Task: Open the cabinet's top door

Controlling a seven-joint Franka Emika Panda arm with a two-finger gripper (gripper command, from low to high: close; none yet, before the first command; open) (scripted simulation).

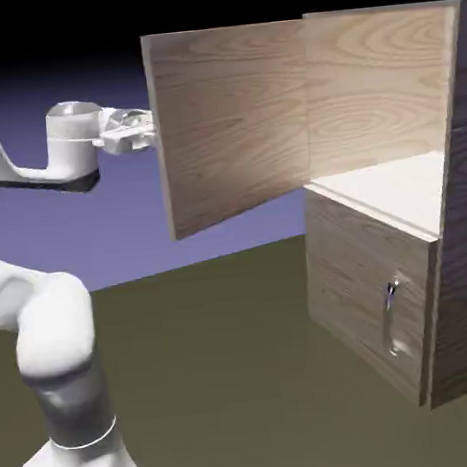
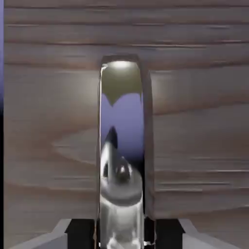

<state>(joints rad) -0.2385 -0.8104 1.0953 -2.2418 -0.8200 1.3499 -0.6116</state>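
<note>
The cabinet [image 1: 464,286] is a light-brown wood-grain box at the exterior view's right. Its top door [image 1: 228,117] stands swung wide open toward the left, showing its inner face and the pale inner shelf [image 1: 399,189]. My gripper [image 1: 146,133] is at the door's free left edge, on the far side of the panel. In the hand view the door's wood [image 2: 194,121] fills the picture and the silver bar handle [image 2: 121,160] runs up the middle between my two fingertips [image 2: 80,233]. The gripper [image 2: 121,236] is shut on that handle.
The lower door [image 1: 368,285] is closed, with a small silver handle [image 1: 393,315]. The arm's white base and elbow [image 1: 52,345] rise at the lower left. Dark table [image 1: 221,379] spreads between the arm and the cabinet.
</note>
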